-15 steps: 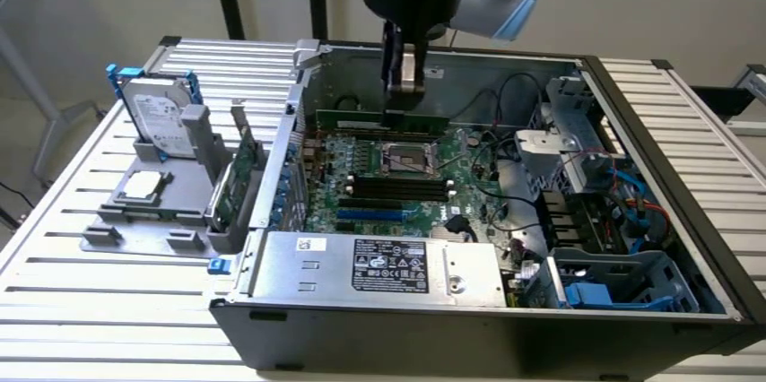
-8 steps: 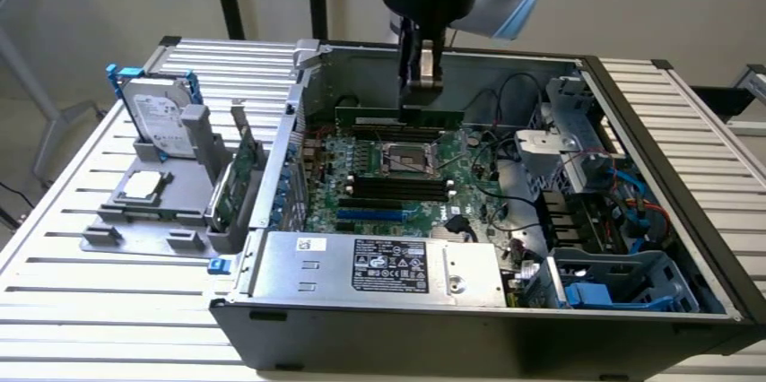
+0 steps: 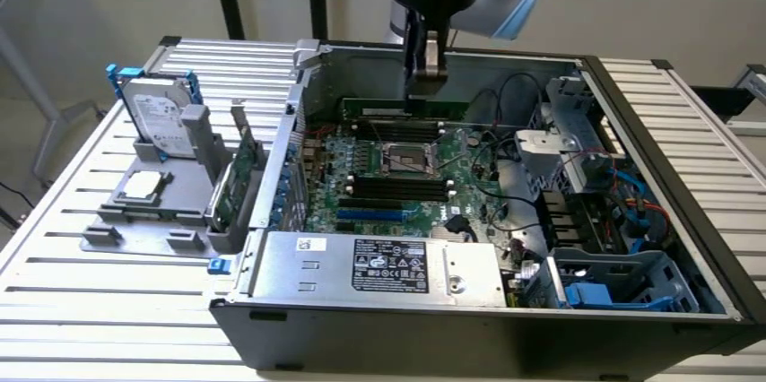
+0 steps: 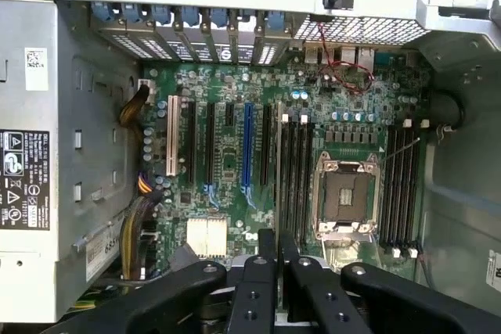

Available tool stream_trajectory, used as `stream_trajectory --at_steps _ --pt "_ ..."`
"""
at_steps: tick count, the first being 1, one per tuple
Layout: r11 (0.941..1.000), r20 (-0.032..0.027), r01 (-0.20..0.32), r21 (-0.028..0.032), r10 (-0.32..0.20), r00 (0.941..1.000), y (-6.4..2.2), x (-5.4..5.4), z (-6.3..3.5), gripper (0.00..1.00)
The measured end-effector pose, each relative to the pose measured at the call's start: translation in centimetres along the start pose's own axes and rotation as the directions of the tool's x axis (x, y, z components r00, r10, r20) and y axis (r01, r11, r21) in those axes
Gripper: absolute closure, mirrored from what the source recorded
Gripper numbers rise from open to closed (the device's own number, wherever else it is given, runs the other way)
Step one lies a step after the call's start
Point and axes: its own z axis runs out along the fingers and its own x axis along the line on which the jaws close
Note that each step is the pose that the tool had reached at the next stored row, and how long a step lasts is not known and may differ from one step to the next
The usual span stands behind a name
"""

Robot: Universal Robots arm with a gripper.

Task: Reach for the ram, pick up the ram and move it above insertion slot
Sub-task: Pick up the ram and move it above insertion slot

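The ram (image 3: pixel 401 109) is a long green stick hanging level inside the open computer case, high above the motherboard (image 3: pixel 359 153). My gripper (image 3: pixel 426 82) comes down from above and is shut on the stick's top edge near its middle. In the wrist view the ram (image 4: pixel 278 170) shows edge-on as a thin line between my fingertips (image 4: pixel 268 249). There it runs parallel to the bank of black memory slots (image 4: pixel 296 177) and just beside it, on the side away from the CPU socket (image 4: pixel 342 197). A second bank of slots (image 4: pixel 399 185) lies on the socket's other side.
A power supply (image 3: pixel 383 265) fills the case's near end, and a blue drive cage (image 3: pixel 611 283) with cables sits at the exterior view's right. Outside the case, a grey holder (image 3: pixel 132 216) carries a hard drive (image 3: pixel 161 117), a processor chip (image 3: pixel 142 186) and an upright expansion card (image 3: pixel 239 176).
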Motion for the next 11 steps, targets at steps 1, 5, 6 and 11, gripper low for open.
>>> stream_trajectory --at_steps 1,5,6,11 --pt "1.0 0.0 -0.001 0.0001 0.001 1.0 -0.02 -0.2 0.03 0.87" --pt "1.0 0.0 -0.008 0.0004 0.008 1.0 -0.15 -0.8 0.15 0.87" --pt "0.9999 0.0 -0.01 0.0005 0.01 0.9999 -0.21 -1.0 0.18 0.87" --pt "0.9997 0.0001 -0.025 0.0011 0.025 0.9997 -0.48 -1.3 0.23 0.87"
